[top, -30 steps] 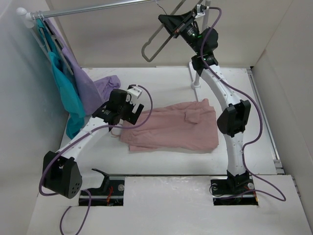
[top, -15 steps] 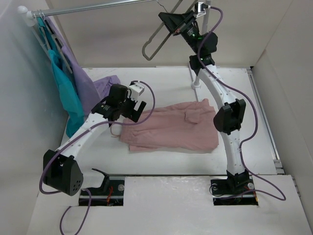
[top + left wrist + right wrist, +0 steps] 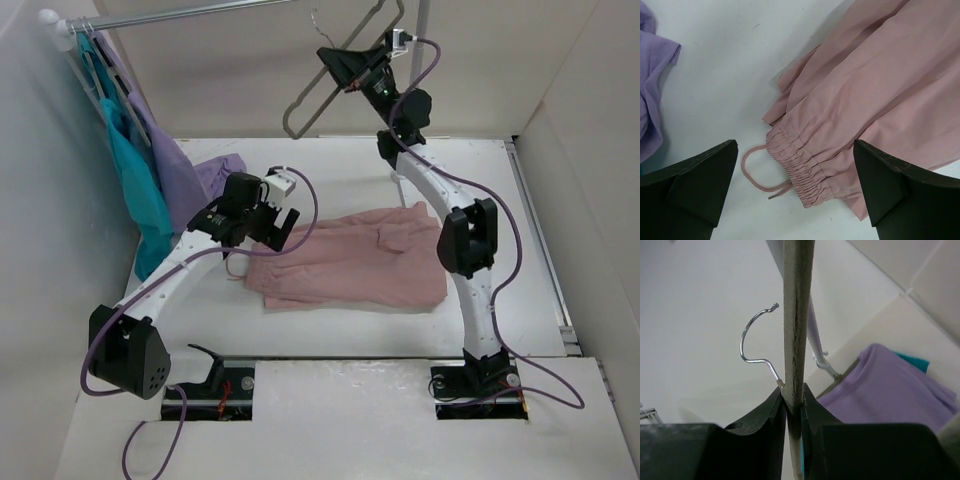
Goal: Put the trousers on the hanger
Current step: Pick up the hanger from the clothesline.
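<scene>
R gripper [image 3: 794, 400] is clamped on the hanger [image 3: 797, 315], pads pinching its bar right by the base of the wire hook [image 3: 752, 335]. Hanger's up in the air at the back, tilted, well above the table [image 3: 330, 330] and near the rail [image 3: 200, 12], nothing on it.

L gripper [image 3: 795, 150] has fingers wide apart, holding nothing, well above the waist end of the trousers [image 3: 865, 90]. Gathered waistband [image 3: 795, 175] sits betw. the two fingers, drawstring loop [image 3: 752, 167] just beside it on the table. The tips don't touch cloth yet.

Trousers lie folded flat mid-table, waist to the L. Purple garment [image 3: 650, 75] is near but apart.

Progress: early, I'd say. Hanger is in hand, that's it. Trousers not gripped, not lifted. Left to do, prob.: pinch waistband, raise it, bring hanger down or cloth up, drape over the bar.
</scene>
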Robot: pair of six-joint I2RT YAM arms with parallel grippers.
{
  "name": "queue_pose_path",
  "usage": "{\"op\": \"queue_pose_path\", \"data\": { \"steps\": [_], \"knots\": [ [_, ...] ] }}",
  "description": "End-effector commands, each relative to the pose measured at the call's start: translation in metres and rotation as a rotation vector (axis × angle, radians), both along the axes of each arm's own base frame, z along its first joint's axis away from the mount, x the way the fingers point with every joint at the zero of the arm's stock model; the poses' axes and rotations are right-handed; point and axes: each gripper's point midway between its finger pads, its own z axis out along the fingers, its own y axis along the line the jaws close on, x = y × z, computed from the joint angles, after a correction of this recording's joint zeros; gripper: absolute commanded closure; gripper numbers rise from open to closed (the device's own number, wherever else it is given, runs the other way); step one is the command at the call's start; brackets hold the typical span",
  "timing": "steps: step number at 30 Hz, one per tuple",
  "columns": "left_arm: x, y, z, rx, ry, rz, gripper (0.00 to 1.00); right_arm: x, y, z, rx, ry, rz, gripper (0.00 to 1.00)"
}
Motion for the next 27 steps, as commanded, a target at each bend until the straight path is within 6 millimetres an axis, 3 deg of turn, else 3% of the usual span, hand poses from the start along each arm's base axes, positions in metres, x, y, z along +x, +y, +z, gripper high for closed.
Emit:
{"op": "queue_pose_path", "data": {
  "steps": [1, 3, 5, 6, 8, 10, 14, 15, 17, 20, 21, 22, 23, 25, 26, 27],
  "knots": [
    [0.002, -0.007, 0.02, -0.037, -0.024, -0.018, 0.0, -0.048, 0.0, 0.006, -0.035, -0.093, 0.097, 1.0],
    [-0.002, -0.012, 0.025, -0.044, -0.017, -0.063, 0.06, -0.052, 0.002, -0.005, -0.069, -0.067, 0.115, 1.0],
    [-0.008, -0.018, 0.031, -0.051, -0.006, -0.125, 0.15, -0.05, 0.01, -0.033, -0.136, -0.014, 0.153, 1.0],
    [-0.021, -0.018, 0.027, -0.045, 0.036, -0.163, 0.21, -0.055, 0.012, -0.036, -0.157, -0.007, 0.169, 1.0],
    [-0.043, -0.031, 0.025, -0.067, 0.073, -0.317, 0.24, -0.052, 0.02, -0.066, -0.227, 0.067, 0.213, 1.0],
    [-0.076, -0.036, 0.016, -0.096, 0.154, -0.443, 0.24, -0.056, 0.023, -0.078, -0.267, 0.074, 0.233, 1.0],
    [-0.109, -0.028, 0.004, -0.049, 0.191, -0.619, 0.28, -0.062, 0.028, -0.112, -0.377, 0.128, 0.266, 1.0],
    [-0.112, -0.028, 0.004, -0.046, 0.192, -0.641, 0.28, -0.061, 0.029, -0.134, -0.405, 0.189, 0.268, 1.0],
    [-0.113, -0.029, 0.01, -0.046, 0.155, -0.663, 0.28, -0.07, 0.025, -0.141, -0.449, 0.189, 0.252, 1.0],
    [-0.112, -0.034, 0.027, -0.1, 0.116, -0.655, 0.3, -0.082, 0.013, -0.177, -0.526, 0.269, 0.226, 1.0],
    [-0.108, -0.037, 0.034, -0.116, 0.102, -0.635, 0.3, -0.087, 0.01, -0.188, -0.545, 0.29, 0.224, 1.0],
    [-0.104, -0.04, 0.044, -0.14, 0.077, -0.61, 0.3, -0.091, 0.003, -0.22, -0.581, 0.366, 0.225, 1.0],
    [-0.092, -0.043, 0.051, -0.171, 0.04, -0.57, 0.3, -0.1, -0.006, -0.216, -0.589, 0.343, 0.203, 1.0],
    [-0.079, -0.041, 0.066, -0.252, 0.038, -0.438, 0.27, -0.113, -0.012, -0.234, -0.621, 0.37, 0.2, 1.0],
    [-0.075, -0.042, 0.07, -0.272, 0.033, -0.405, 0.24, -0.123, -0.015, -0.258, -0.662, 0.419, 0.218, 1.0],
    [-0.065, -0.044, 0.069, -0.295, 0.035, -0.375, 0.16, -0.131, -0.019, -0.259, -0.698, 0.377, 0.194, 1.0]
  ]
}}
